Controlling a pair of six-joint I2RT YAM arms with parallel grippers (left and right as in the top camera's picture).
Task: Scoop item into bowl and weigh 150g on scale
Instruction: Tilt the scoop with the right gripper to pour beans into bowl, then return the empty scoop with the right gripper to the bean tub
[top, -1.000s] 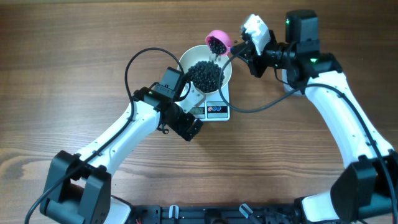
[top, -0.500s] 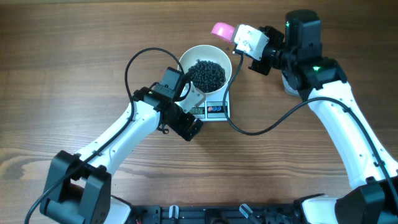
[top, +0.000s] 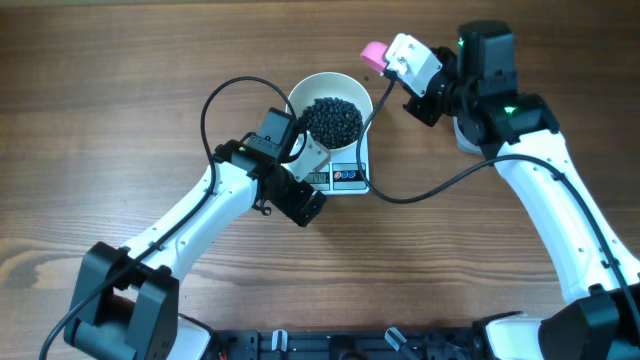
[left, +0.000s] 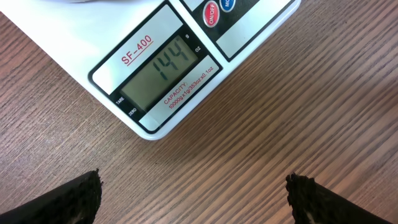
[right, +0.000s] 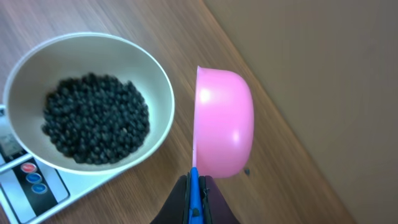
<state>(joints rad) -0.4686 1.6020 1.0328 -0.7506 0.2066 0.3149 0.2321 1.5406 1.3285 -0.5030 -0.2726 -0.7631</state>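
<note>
Bowl (top: 330, 84) of beans (top: 332, 120) on scale (left: 163, 73), left gripper (left: 196, 199) spread wide over table (left: 280, 124) off scale's front edge, right gripper (right: 194, 186) clamped on pink scoop (right: 224, 124) — just outside bowl's rim.

Left wrist over the scale (left: 74, 43) front

I am hovering my left gripper (left: 196, 202), its dark fingers (left: 68, 199) spread wide, above the wooden tabletop (left: 298, 112) just in front of the scale. Its grey display (left: 163, 68) is showing 144, and a red on/off button (left: 211, 12) is sitting beside it.
</note>
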